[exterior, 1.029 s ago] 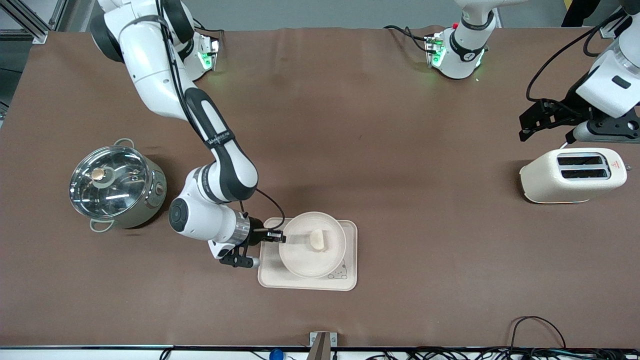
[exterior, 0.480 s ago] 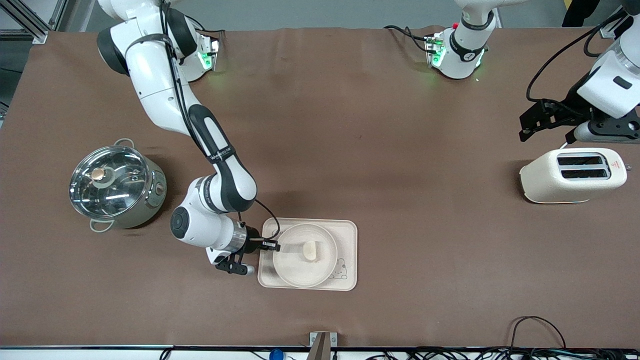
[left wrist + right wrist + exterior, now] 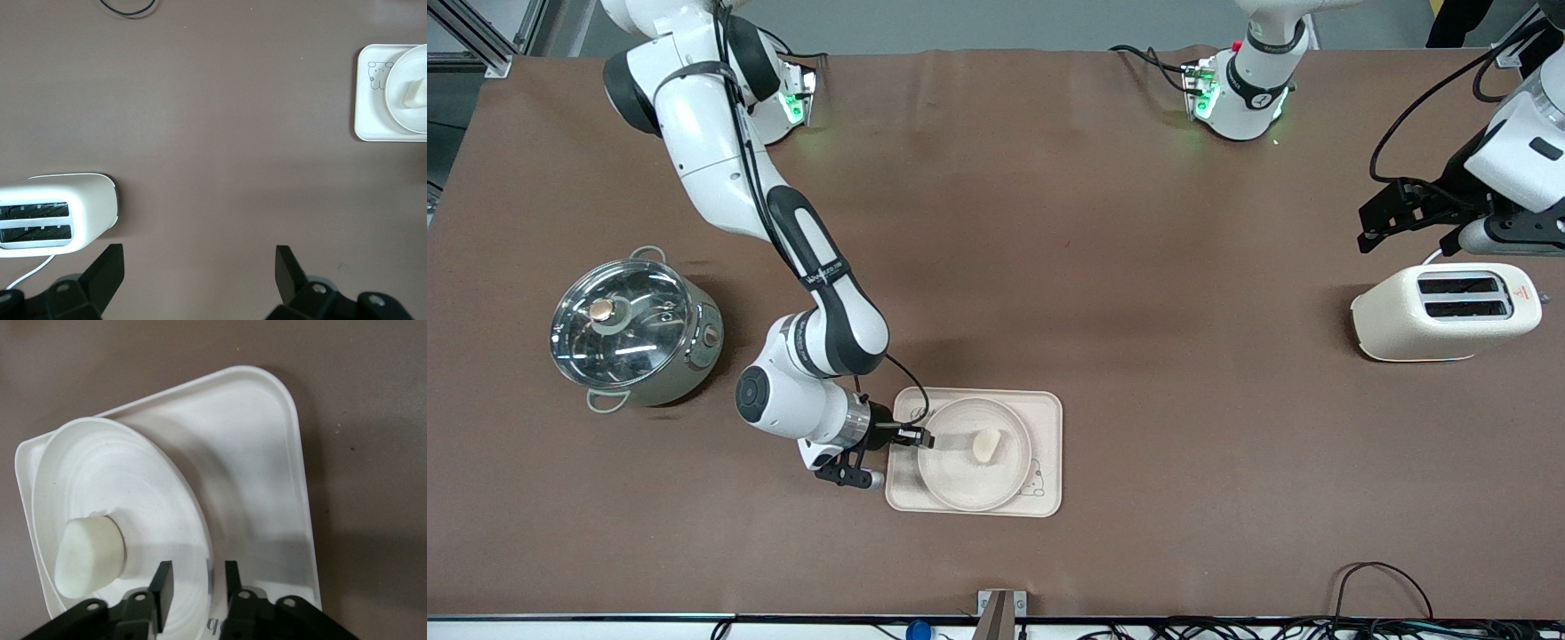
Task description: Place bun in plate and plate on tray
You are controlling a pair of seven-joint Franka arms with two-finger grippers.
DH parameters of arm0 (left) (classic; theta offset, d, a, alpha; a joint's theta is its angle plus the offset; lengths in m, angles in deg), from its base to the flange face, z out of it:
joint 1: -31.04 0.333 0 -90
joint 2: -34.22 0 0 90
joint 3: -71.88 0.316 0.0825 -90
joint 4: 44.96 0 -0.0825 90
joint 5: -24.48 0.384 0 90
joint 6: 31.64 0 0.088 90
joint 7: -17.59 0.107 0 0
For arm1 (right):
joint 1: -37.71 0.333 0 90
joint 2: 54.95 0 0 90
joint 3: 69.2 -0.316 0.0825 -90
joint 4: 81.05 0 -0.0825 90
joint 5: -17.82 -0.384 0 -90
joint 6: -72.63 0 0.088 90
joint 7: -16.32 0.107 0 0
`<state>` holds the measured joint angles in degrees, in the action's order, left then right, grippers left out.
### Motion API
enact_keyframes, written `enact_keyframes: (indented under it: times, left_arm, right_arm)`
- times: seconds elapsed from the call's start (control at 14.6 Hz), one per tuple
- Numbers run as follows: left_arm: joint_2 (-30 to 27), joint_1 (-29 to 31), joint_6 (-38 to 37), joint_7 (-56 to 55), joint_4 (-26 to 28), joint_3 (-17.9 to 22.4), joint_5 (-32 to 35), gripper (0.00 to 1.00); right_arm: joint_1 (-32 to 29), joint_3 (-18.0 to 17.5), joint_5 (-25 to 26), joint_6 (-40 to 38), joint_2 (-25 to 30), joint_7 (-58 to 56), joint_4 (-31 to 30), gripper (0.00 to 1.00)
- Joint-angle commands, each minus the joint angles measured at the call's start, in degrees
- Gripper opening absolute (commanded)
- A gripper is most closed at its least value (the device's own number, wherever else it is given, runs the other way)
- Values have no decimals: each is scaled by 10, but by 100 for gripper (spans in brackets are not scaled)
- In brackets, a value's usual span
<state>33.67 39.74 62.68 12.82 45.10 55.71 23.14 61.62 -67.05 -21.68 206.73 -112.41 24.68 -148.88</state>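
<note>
Nearly done — bun in plate, plate on tray, right hand just letting go.

Bun (image 3: 987, 444) lies inside the plate (image 3: 960, 480), just ahead of the right hand (image 3: 921, 437); the plate sits in the tray (image 3: 1049, 409), filling most of it, rabbit drawing peeking out at the rim. Right wrist view shows the fingers (image 3: 162, 583) straddling the plate's rim, opening to let it go — what's left looks like finishing the release and retreat. Left hand (image 3: 197, 260) hangs released over bare counter (image 3: 1138, 267) beside the toaster (image 3: 1445, 311), waiting, well apart from the tray. Lidded pot (image 3: 636, 329) near the right arm holds nothing visible.
</note>
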Motion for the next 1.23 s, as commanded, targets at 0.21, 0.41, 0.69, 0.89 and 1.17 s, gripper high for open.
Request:
enact_keyframes:
  times: [0.21, 0.41, 0.69, 0.89, 1.17]
  left_arm:
    - [5, 8, -6, 7, -14, -4, -3, 100]
    - [5, 9, -6, 8, -15, -4, -2, 100]
    - [8, 9, -6, 12, -15, -2, -5, 100]
    - [7, 8, -6, 12, -14, -1, -6, 100]
    - [5, 25, -7, 13, -14, 3, -6, 100]
  right_arm:
    - [-18, 12, 102, -75, 68, 3, 1, 100]
    - [-20, 55, 164, -181, 143, -6, -14, 100]
    - [-21, 109, 271, -249, 278, -94, -111, 100]
    - [-42, 138, 309, -251, 397, -179, -218, 100]
    - [-85, 139, 339, -342, 524, -183, -289, 100]
